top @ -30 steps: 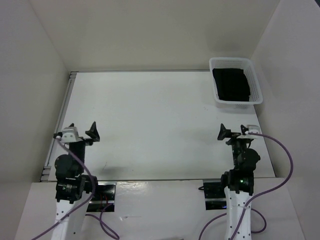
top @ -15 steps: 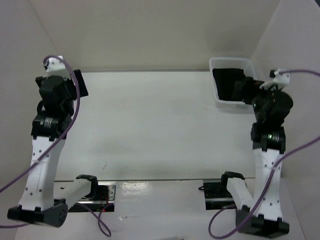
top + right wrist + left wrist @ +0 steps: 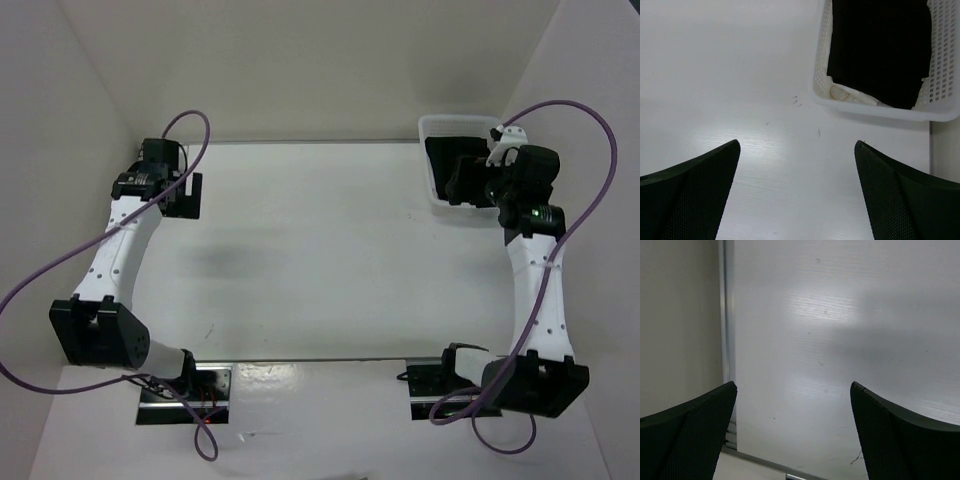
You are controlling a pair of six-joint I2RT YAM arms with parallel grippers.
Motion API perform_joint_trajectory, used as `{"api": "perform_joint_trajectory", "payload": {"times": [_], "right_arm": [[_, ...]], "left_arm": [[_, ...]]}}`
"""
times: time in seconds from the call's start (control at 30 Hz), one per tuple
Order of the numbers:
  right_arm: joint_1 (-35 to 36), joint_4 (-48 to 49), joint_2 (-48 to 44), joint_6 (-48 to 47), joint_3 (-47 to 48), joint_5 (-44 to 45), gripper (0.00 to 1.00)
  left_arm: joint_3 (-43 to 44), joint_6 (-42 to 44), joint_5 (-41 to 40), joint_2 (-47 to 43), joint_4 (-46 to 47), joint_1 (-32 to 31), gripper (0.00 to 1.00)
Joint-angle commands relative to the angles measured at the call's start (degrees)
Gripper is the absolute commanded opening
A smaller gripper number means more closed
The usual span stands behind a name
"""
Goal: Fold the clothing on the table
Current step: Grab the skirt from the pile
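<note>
Clothing (image 3: pixel 880 45), plain black and soft, lies bunched inside the white lattice basket (image 3: pixel 875 111) and fills most of it. At the basket's near wall, under the black edge, we see a bit of pale material, and we cannot tell what it is. The basket stands on the table (image 3: pixel 320 250) at its far right corner, close to the right wall (image 3: pixel 580 100).

Our right gripper (image 3: pixel 797 142) hangs above the tabletop just short of the basket's near left corner. Its fingers (image 3: pixel 685 195) are spread wide with only bare white surface between them, and it touches neither the basket nor the clothing. From the overhead camera, the right arm reaches along the table's right side and its wrist covers part of the basket's near edge.

Our left gripper (image 3: pixel 792 386) is well apart from the basket, across the full width of the table at the far left, close to the grey rail (image 3: pixel 726 315) that borders the table there. Its fingers too stand wide apart and hold nothing.

A few faint dark specks (image 3: pixel 797 101) mark the tabletop just beside the basket's near left corner.
</note>
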Motion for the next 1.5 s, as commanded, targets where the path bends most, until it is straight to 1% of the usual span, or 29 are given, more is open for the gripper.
{"api": "perform_joint_trajectory", "payload": {"times": [0.0,0.03,0.07,0.13,0.17,0.23,0.27,0.3,0.37,0.4,0.5,0.53,0.57,0.6,0.63,0.67,1.03,1.17,1.47], "right_arm": [[0.15,-1.0,8.72,-1.71,7.21,1.58,0.99],[0.15,-3.01,11.61,-1.71,9.23,2.29,0.99],[0.15,-4.33,17.82,-1.71,13.77,3.43,0.99],[0.67,-6.88,24.09,-2.32,18.19,4.39,0.99],[0.67,-8.03,29.52,-2.33,21.87,6.67,0.99],[2.16,-8.04,33.33,-2.33,23.65,10.19,0.99],[3.39,-6.47,34.92,-2.33,24.27,11.94,0.99],[4.01,-5.58,37.63,-2.33,24.97,16.05,0.99],[5.33,-4.96,40.54,-2.94,26.46,18.81,0.99],[5.33,-4.44,43.34,-2.94,27.0,20.04,0.97],[5.33,-2.86,46.88,-3.47,28.85,20.75,0.88],[5.33,-2.16,48.37,-3.47,29.54,22.32,0.85],[4.81,-1.54,48.99,-3.47,30.33,22.33,0.77],[4.81,-1.53,49.69,-3.47,30.86,22.33,0.73],[4.81,-0.84,51.27,-3.47,32.43,22.94,0.65],[4.28,-0.83,52.24,-3.47,33.49,22.95,0.64],[3.22,-3.12,61.47,-4.0,45.88,25.41,0.64],[3.22,-3.64,64.19,-4.53,47.48,25.94,0.6],[2.17,-4.79,68.24,-5.05,49.85,25.23,0.59]], "left_arm": [[1.94,-0.26,8.02,-5.22,5.06,0.95,1.0],[1.94,-0.87,8.03,-5.22,6.9,0.95,1.0],[2.46,-0.87,8.03,-5.22,7.52,0.95,1.0],[3.95,-1.48,7.24,-2.78,8.05,0.95,1.0],[4.66,-1.49,6.71,-2.07,8.06,0.95,1.0],[6.68,-1.49,6.71,-0.66,7.54,0.95,1.0],[6.68,-1.49,6.71,-0.04,7.53,1.47,1.0],[7.38,-2.01,7.32,-0.04,7.53,1.48,1.0],[7.39,-2.02,8.38,-0.04,8.23,1.48,1.0],[7.39,-2.02,9.16,-0.65,8.76,1.48,1.0],[8.0,-2.02,9.17,-0.65,8.76,1.48,1.0],[8.0,-2.02,9.17,-0.65,8.76,1.48,1.0],[8.0,-1.5,8.56,-0.65,8.76,1.48,1.0],[7.22,-0.97,8.55,-0.65,9.28,1.48,1.0],[7.21,-0.96,8.55,-0.65,9.29,1.48,1.0],[6.34,-0.44,8.55,-0.65,9.99,1.48,1.0],[1.59,0.71,8.03,-3.2,12.37,1.48,1.0],[1.06,0.71,7.5,-3.2,12.37,1.48,1.0],[0.53,0.71,6.97,-2.59,12.37,2.0,1.0]]}}
